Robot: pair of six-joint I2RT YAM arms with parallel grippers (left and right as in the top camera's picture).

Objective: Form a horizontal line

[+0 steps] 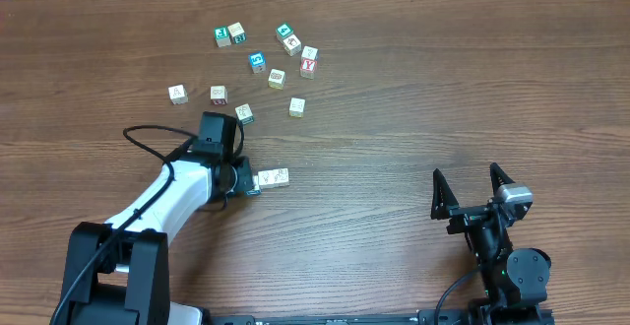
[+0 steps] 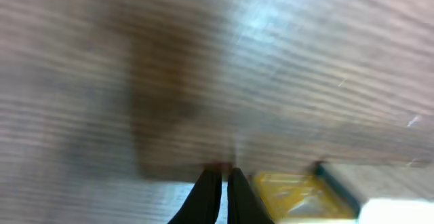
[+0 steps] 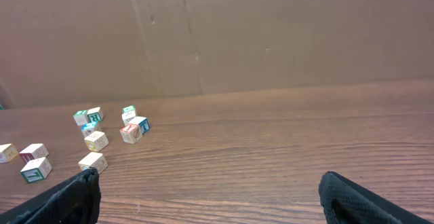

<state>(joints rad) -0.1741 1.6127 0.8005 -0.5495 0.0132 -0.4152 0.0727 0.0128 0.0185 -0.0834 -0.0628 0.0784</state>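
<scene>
The horizontal line is a short row of pale cubes touching side by side, left of the table's middle. My left gripper is low at the row's left end. In the blurred left wrist view its fingers are pressed together with nothing between them. Just to their right is a cube with a yellow picture and a dark teal edge. My right gripper is open and empty at the front right, far from the row. Its fingers frame bare wood.
Several loose cubes lie scattered at the back, among them a blue one, a red-lettered one, a pale one and one close to the left arm. Some also show in the right wrist view. A cardboard wall stands behind the table.
</scene>
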